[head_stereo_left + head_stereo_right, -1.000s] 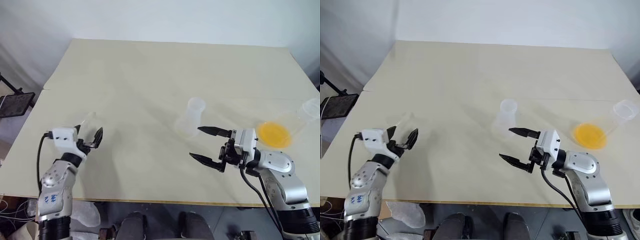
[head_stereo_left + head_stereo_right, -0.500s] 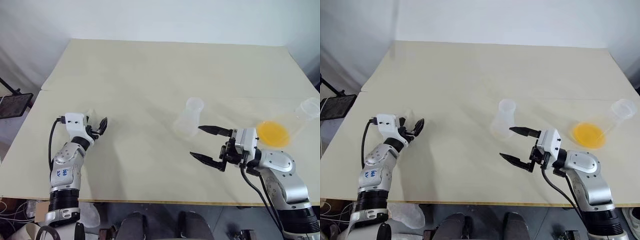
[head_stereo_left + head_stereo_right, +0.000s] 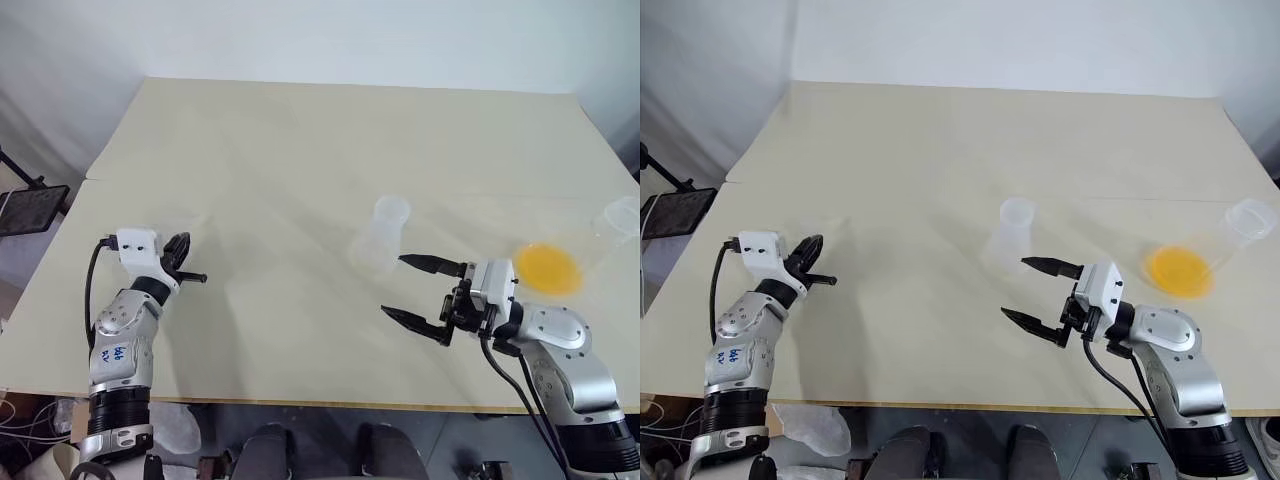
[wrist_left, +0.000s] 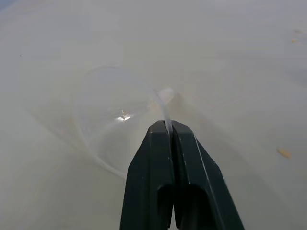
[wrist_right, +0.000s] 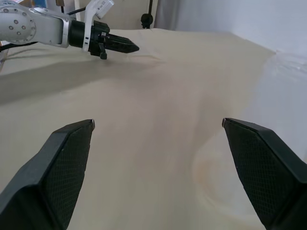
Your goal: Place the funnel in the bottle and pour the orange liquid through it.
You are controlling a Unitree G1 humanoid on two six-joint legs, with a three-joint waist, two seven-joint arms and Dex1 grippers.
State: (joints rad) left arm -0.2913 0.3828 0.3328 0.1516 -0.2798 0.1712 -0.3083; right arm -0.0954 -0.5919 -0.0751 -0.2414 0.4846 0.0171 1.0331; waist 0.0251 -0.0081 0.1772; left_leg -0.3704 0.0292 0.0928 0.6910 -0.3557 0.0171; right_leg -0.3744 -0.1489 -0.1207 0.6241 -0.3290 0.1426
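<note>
1. Funnel [image 4: 112,117] first: your left gripper [image 4: 169,129] has its fingers pinched tight on the rim, with the clear cone lying on its side on the table [image 3: 300,150] just ahead of the fingertips.
2. Bottle [image 3: 382,235] stands upright well off to the right of that grip, so you must carry the funnel across and turn its stem down.
3. Right gripper [image 3: 418,290] waits spread wide and empty, just short of the bottle.
4. Orange liquid [image 3: 548,268] sits in the flask [image 3: 590,250] standing at the far right.
</note>
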